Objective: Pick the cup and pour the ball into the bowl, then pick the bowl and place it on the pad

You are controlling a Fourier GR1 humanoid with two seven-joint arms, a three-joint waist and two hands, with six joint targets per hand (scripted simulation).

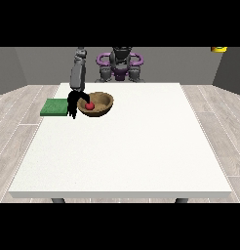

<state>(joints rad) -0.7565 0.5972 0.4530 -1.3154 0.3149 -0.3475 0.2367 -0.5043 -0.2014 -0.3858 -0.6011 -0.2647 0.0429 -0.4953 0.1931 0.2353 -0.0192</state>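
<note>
A brown bowl stands on the white table at the back left, with a red ball lying inside near its left wall. The black hand at the view's left is at the bowl's left rim. Part of it hangs down outside the wall and part curls over the rim towards the ball. A flat green pad lies on the table just left of that hand. The yellow cup is partly visible at the top right edge. The hand at the view's right does not show.
The robot's torso stands behind the table's far edge. The yellow cup sits at the top right, beyond the table. The table's left edge runs close to the pad.
</note>
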